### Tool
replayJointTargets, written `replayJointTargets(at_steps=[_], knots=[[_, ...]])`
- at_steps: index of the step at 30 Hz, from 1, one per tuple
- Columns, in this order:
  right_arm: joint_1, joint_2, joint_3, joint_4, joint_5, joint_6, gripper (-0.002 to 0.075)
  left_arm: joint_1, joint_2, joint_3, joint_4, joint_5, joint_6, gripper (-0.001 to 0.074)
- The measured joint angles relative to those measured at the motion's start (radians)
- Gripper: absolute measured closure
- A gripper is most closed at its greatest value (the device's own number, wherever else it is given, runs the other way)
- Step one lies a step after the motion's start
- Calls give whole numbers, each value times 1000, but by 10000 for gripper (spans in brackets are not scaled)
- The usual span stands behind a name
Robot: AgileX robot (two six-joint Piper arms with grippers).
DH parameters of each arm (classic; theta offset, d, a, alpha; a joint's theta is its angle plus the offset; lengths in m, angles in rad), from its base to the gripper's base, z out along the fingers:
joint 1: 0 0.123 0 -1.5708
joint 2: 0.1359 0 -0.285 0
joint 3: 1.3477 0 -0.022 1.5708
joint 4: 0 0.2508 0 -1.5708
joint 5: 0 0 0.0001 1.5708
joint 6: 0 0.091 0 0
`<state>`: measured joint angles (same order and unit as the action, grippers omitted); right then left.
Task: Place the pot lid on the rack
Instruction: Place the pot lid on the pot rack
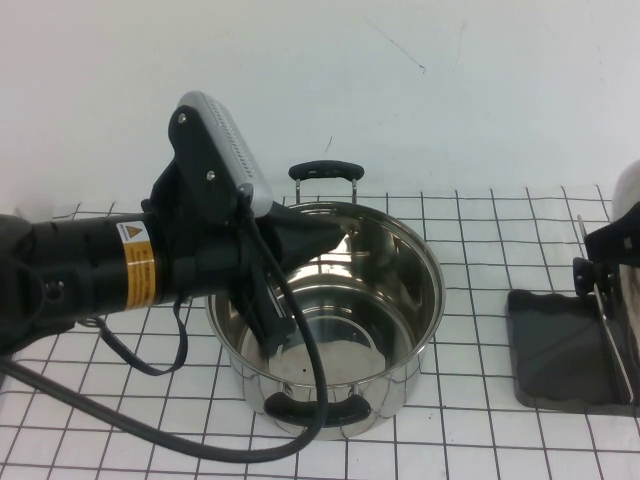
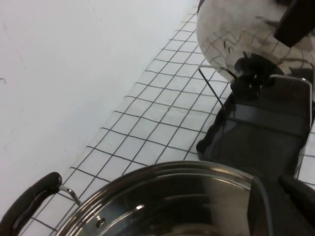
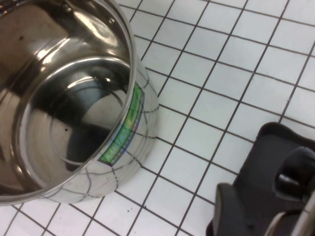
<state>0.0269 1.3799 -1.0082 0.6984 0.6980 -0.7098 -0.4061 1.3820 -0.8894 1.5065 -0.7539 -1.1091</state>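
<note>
Nearest, the left arm reaches across the deep, shiny steel pot, its left gripper over the open mouth; I cannot tell how its pincer stands. At the right edge lies the dark grey rectangular rack with its thin wire frame. The left wrist view shows the round, domed steel pot lid standing on edge at the rack's far end, its black knob facing the pot. The right gripper is there too, its pincer unreadable.
</note>
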Motion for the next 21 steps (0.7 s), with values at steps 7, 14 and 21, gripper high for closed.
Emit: replayJointTargets(at_steps=[7,14,21], knots=[[-2,-35,0,-47,22,15,388,0,8,0,69,2,-51,736],[-2,-156,0,-211,56,128,388,0,8,0,83,2,-78,736],[-2,-333,0,-357,136,225,389,0,-25,2,97,133,-156,736]])
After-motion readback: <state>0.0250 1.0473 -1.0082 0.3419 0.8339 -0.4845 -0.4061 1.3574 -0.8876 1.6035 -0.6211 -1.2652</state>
